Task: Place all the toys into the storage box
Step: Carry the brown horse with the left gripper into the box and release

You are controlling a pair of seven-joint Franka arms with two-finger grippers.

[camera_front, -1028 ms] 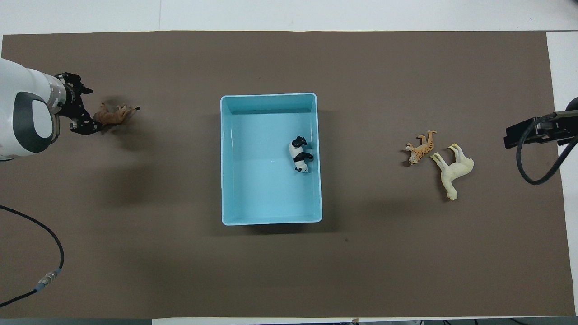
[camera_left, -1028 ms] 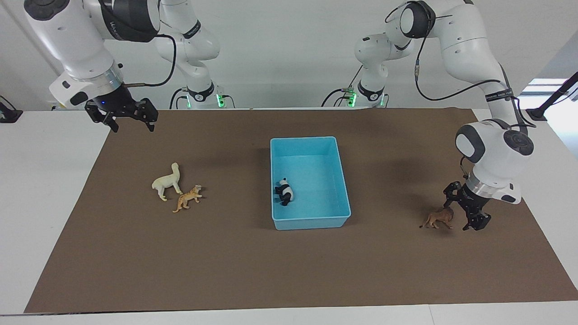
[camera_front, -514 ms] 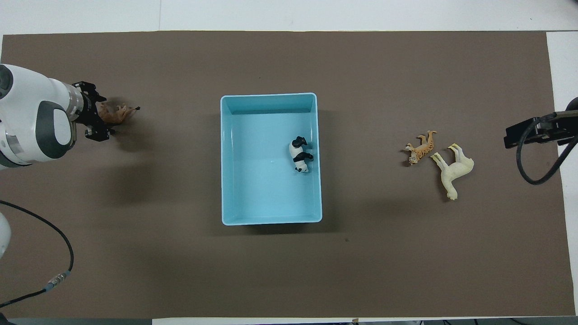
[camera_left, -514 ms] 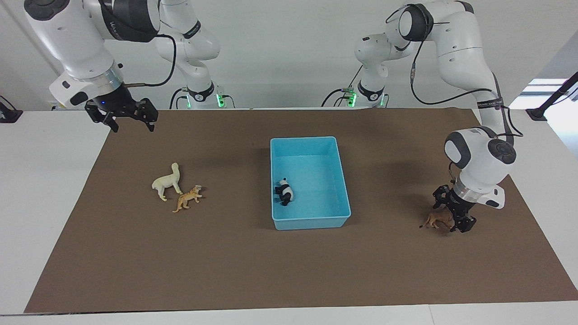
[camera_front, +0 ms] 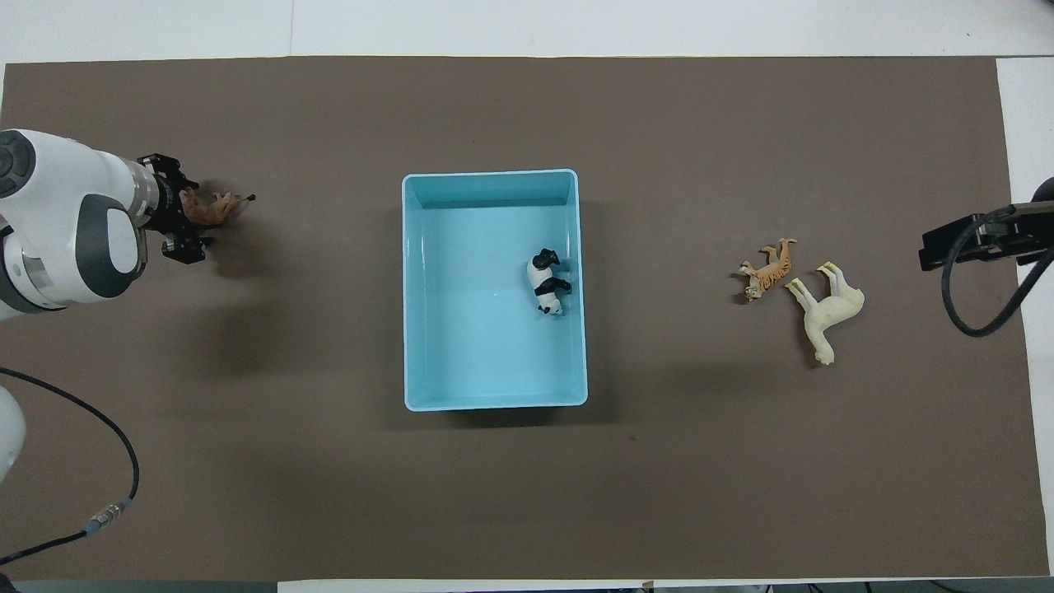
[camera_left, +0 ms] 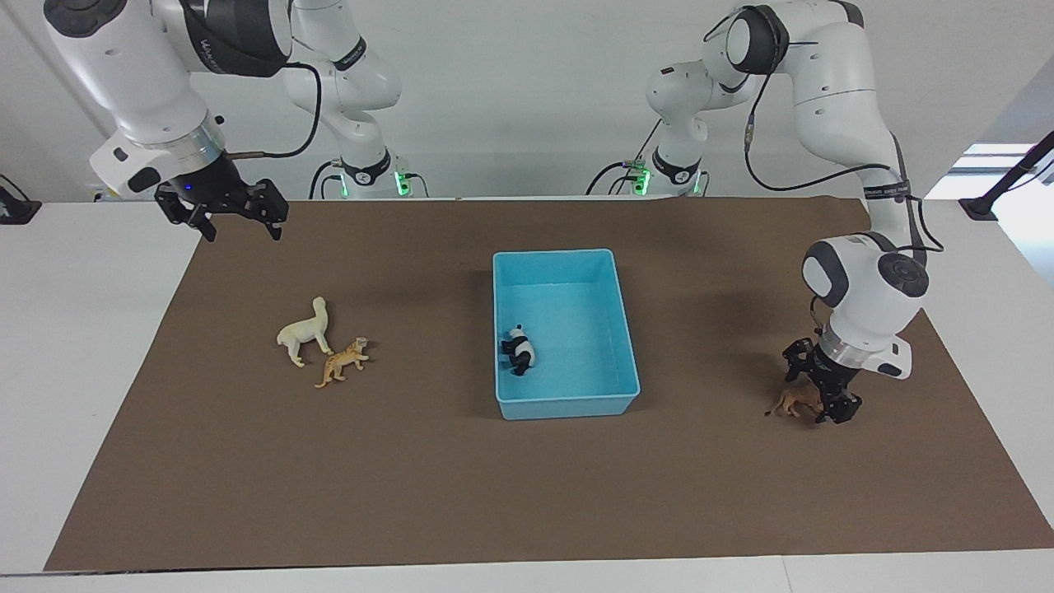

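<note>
Worktop (camera_left: 82, 329) white, smooth, overlaid with a flat matte brown mat (camera_left: 527, 494) with straight-cut edges. Storage box (camera_left: 626, 329) sits mid-mat: light blue glossy plastic, rectangular, low walls, rounded rim and corners. Panda (camera_left: 519, 350), black-and-white moulded plastic, lies on its side inside the box against the wall toward the right arm's end. Lion (camera_left: 797, 401), brown with a darker mane, is on the mat toward the left arm's end, well apart from the box. Left tool (camera_left: 823, 394) is down at mat level with its black fingers set either side of the lion's front half, one finger nearer the robots, one farther; whether they press on the figurine or only bracket it, cannot tell. In the overhead view the lion's (camera_front: 210, 207) tail end pokes out clear of the left tool (camera_front: 186, 216) toward the box. Llama (camera_left: 305, 332), cream, smooth, long-necked, and the leopard-like cat (camera_left: 342, 362), orange with dark markings, lie just beside each other toward the right arm's end, the cat farther from the robots. Right tool (camera_left: 239, 216) hangs above the mat's edge at that end, fingers spread apart, holding nothing, waiting.
</note>
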